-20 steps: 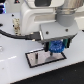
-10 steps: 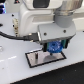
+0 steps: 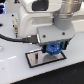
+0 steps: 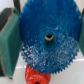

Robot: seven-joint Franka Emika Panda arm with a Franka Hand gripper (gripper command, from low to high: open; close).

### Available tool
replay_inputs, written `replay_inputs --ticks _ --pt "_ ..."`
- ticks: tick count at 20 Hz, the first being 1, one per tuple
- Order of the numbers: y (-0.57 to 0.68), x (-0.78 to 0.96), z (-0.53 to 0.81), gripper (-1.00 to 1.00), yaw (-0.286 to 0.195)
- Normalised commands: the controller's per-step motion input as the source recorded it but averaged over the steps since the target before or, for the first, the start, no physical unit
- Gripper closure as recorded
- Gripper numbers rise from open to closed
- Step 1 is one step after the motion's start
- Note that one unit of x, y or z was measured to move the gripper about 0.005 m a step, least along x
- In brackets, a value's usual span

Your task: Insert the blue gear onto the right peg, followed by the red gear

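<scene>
My gripper (image 3: 53, 51) is shut on the blue gear (image 3: 54, 48), low over the white black-edged plate (image 3: 36, 59). In the wrist view the blue gear (image 4: 47, 35) fills most of the frame, clamped between the green finger pads (image 4: 9, 42). Its centre hole shows a small greyish spot; I cannot tell whether that is the right peg. In the exterior view the right peg is hidden behind the gear and gripper. The red gear (image 4: 34, 76) shows in the wrist view only, partly covered by the blue gear's rim and lying on the white surface.
A black cable (image 3: 15, 37) runs from the exterior view's left to the gripper body. The white arm housing (image 3: 37, 20) fills the space above the plate. The plate lies on a white table (image 3: 15, 70).
The gripper has come down with the blue gear, closer to the plate, and shifted slightly to the exterior view's left.
</scene>
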Motion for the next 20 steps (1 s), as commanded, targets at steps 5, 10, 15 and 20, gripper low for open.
replay_inputs --ticks 5,10,15,20 --pt "-0.04 0.19 0.17 1.0 0.0" --pt "-0.1 0.21 0.0 1.0 0.0" --pt "-0.13 0.21 -0.07 1.0 0.0" --pt "-0.08 0.17 -0.08 1.0 0.0"
